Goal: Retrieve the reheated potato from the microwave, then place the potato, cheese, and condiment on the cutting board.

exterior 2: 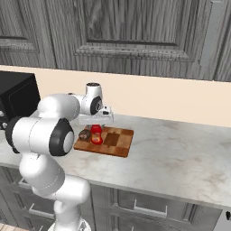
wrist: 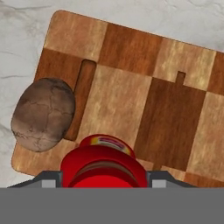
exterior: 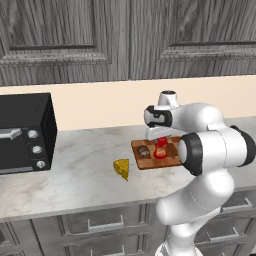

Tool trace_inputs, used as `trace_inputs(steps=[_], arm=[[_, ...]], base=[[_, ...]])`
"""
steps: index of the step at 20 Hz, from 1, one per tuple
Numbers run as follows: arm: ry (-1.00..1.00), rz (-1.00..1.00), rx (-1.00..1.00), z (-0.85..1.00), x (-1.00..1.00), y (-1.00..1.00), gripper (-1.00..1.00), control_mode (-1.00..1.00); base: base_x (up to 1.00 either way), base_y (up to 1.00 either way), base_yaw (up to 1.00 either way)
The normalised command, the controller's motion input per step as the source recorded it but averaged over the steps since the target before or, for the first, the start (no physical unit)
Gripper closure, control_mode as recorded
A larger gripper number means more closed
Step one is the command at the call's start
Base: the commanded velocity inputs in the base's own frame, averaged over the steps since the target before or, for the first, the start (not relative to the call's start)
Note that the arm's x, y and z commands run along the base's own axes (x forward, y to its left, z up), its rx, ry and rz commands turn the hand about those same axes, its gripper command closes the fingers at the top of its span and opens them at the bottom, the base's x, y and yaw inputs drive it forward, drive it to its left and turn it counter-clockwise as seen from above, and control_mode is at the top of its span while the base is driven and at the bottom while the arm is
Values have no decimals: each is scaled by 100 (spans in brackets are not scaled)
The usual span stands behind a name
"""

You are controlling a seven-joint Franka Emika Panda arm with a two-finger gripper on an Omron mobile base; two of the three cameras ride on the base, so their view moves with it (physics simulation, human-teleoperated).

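The checkered wooden cutting board (exterior: 150, 162) (exterior 2: 115, 140) (wrist: 170, 109) lies on the marble counter. The brown-grey potato (exterior: 143, 151) (exterior 2: 84, 134) (wrist: 43, 114) rests on its left end. The condiment, a red bottle (exterior: 160, 150) (exterior 2: 96, 135) (wrist: 103, 162), stands upright beside the potato over the board. My gripper (exterior: 160, 140) (exterior 2: 95, 126) (wrist: 104, 177) points straight down and is shut on the bottle, one finger on each side of the cap. The yellow cheese wedge (exterior: 121, 168) sits on the counter left of the board, near the front edge. The microwave is at the counter's left end.
A black microwave with knobs (exterior: 22, 132) (exterior 2: 16, 97) stands at the counter's left end. Dark wood wall cabinets hang above, and drawers run below the counter's front edge. Bare marble (exterior 2: 180, 149) stretches right of the board.
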Motion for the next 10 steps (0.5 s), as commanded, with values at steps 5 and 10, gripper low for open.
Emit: trace_inputs(steps=[5,10], arm=[[-1,0,0,-20,-1,0,100,-100],[0,0,0,-15,-6,0,-100,-100]], base=[[0,0,0],[0,0,0]])
